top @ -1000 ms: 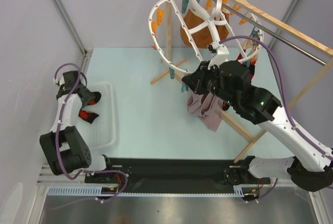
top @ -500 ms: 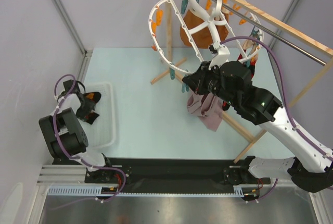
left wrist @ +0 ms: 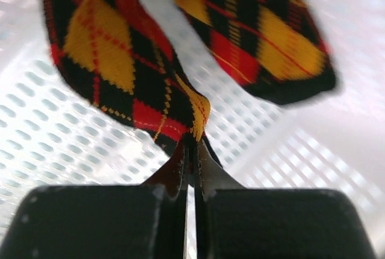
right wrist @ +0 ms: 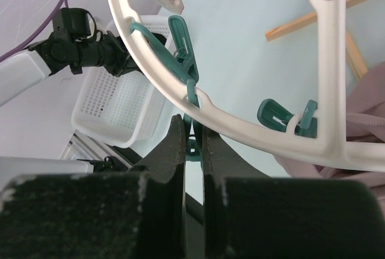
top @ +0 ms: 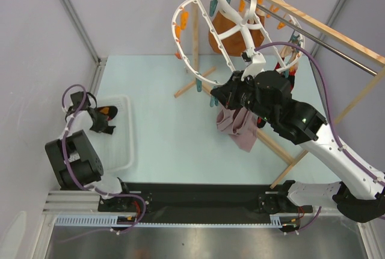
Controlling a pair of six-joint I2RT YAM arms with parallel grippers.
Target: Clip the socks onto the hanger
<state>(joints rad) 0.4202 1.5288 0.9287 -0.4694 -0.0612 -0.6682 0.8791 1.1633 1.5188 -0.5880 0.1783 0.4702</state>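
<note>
Pair of socks (left wrist: 120, 60): black knit w/ red, orange, yellow argyle diamonds. The left gripper (left wrist: 194, 150) is pinched shut on one sock corner, cloth just above its tips, inside white mesh basket (left wrist: 48, 144); basket wall close at its right. The right gripper (right wrist: 194, 141) is clamped on teal clip (right wrist: 191, 93) under hanger (right wrist: 240, 131) rim. Bare counter (top: 162, 108) btwn both.

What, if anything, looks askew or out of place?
The hanger looks steeply tilted rather than level while the right tool pinches its teal clip. Nothing looks spilled or damaged.

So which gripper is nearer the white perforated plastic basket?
Left. The left gripper is over the basket, pinching an argyle sock; the right gripper grips a distant teal clip.
</note>
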